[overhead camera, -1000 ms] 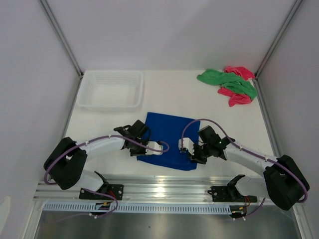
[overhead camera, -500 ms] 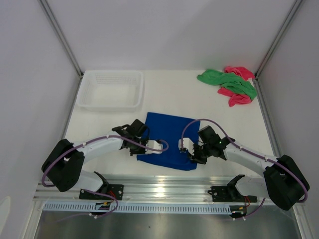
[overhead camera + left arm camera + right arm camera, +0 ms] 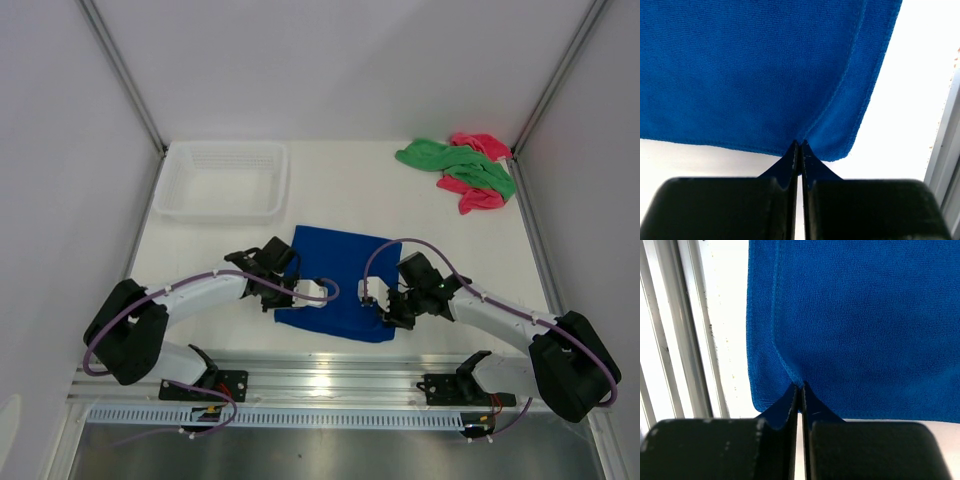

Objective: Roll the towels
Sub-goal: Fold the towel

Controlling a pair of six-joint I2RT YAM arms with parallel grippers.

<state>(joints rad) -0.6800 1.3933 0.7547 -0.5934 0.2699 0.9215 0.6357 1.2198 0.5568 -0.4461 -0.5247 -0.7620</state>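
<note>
Nearest the arm bases, the left end effector (image 3: pixel 799 145) is pinched tight on the edge of the flat royal blue cloth towel (image 3: pixel 340 275), close by its near-left corner. The right end effector (image 3: pixel 800 386) is clamped the same way by the near-right corner. Gripping both near corners likely lets the arms lift that end evenly and turn it over to begin the roll. The towel lies spread on the white desk (image 3: pixel 350 195). Farther back, a white slotted plastic basket (image 3: pixel 172 200) sits at far left. The crumpled green towel (image 3: pixel 455 160) and pink towel (image 3: pixel 478 200) lie tangled in the far right corner, probably awaiting their turn.
</note>
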